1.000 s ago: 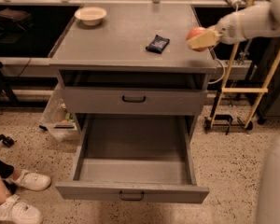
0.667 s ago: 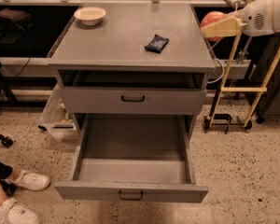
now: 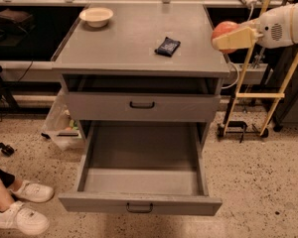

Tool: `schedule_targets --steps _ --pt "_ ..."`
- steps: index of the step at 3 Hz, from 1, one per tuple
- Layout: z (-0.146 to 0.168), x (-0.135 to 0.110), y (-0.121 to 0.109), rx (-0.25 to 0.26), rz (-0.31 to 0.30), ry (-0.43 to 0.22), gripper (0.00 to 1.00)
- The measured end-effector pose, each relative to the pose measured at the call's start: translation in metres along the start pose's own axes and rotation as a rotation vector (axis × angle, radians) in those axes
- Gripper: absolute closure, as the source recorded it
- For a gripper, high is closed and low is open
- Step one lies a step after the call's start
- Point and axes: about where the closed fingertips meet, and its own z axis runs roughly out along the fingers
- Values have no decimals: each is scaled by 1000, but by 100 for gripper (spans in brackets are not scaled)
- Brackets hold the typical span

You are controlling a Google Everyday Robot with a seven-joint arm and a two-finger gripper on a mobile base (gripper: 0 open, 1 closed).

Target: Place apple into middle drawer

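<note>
The round orange-red apple (image 3: 222, 28) is held in my gripper (image 3: 223, 36), which is shut on it. The cream fingers (image 3: 237, 37) and white arm reach in from the right. The apple hangs in the air just past the right edge of the grey cabinet top (image 3: 139, 38), above floor level. The middle drawer (image 3: 141, 181) is pulled fully out below and to the left of the gripper. Its long tray is empty and its small dark handle faces the front. The drawer above it (image 3: 141, 106) shows a flat front with a dark gap over it.
A white bowl (image 3: 96, 16) stands at the top's back left and a dark blue snack packet (image 3: 168, 46) lies near its middle right. A yellow-framed stand (image 3: 260, 94) is right of the cabinet. A person's white shoes (image 3: 21, 207) are at lower left.
The gripper has carried the apple up and to the right, past the top's edge.
</note>
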Motion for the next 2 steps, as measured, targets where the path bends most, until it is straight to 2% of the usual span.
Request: schedule_targets --steps 1,2 --pt "-32 -30 32 85 -156 -24 100" --pt "-70 -76 96 217 -412 -69 100"
